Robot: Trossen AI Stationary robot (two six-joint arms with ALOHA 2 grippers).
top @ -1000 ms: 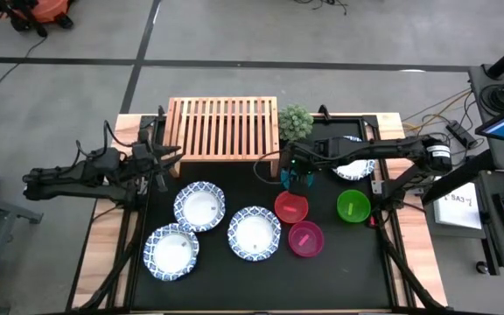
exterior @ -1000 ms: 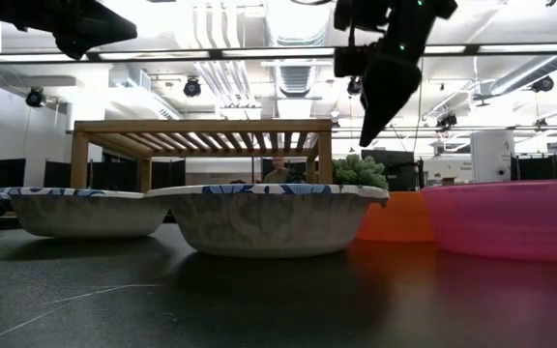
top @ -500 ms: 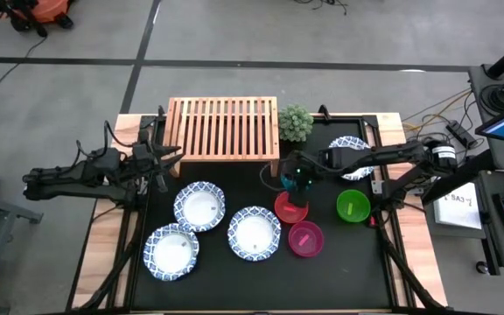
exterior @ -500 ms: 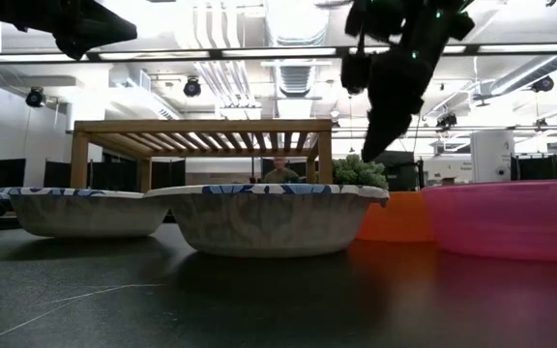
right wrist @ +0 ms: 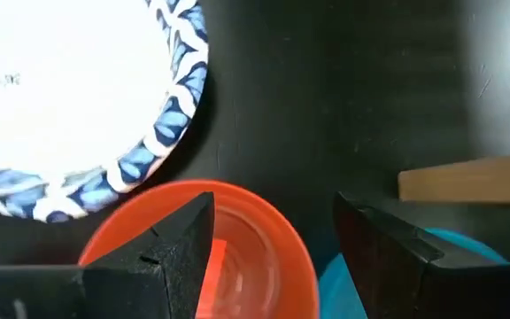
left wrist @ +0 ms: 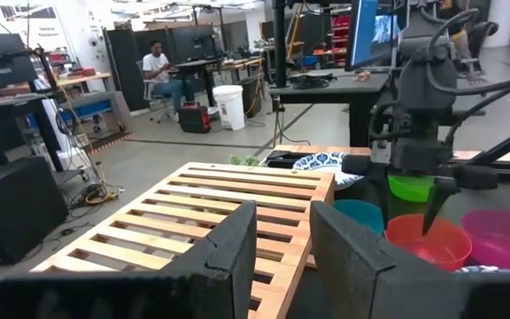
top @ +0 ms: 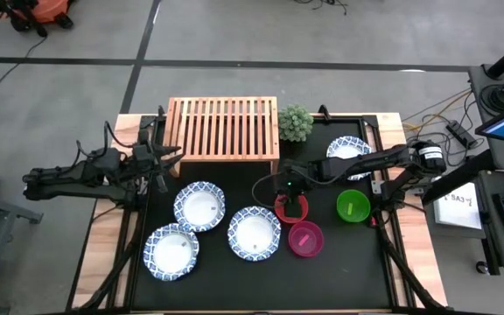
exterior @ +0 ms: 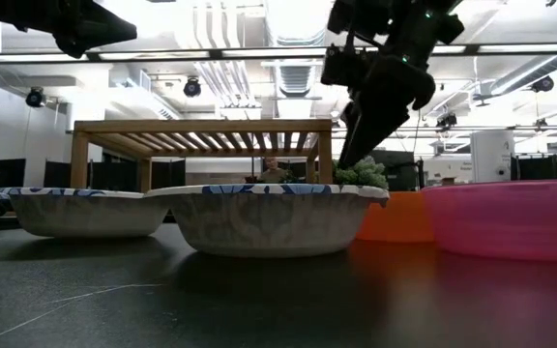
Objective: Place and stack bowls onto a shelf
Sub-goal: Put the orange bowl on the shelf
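My right gripper [top: 291, 198] hangs open just above the red bowl [top: 291, 211]. In the right wrist view, one finger [right wrist: 171, 257] stands over the red bowl's [right wrist: 237, 257] hollow. The other finger [right wrist: 388, 252] stands outside the rim, by the blue bowl [right wrist: 467, 266]. Magenta [top: 305, 238] and green [top: 353, 206] bowls sit on the mat nearby. Three white patterned bowls [top: 199, 206], [top: 254, 233], [top: 171, 251] rest on the mat, and another [top: 351, 150] lies partly under the right arm. My left gripper [top: 159, 166] waits open at the shelf's [top: 223, 129] left front corner.
A small potted plant [top: 295, 122] stands at the shelf's right end, close behind the right gripper. The shelf's slatted top [left wrist: 202, 208] carries nothing. Cables and a stand lie off the table's right edge. A person sits far back in the room [left wrist: 159, 66].
My right gripper has moved from over the blue bowl toward the near edge and slightly left. It has sunk a little and now stands over the red bowl. The bowls have stayed in place.
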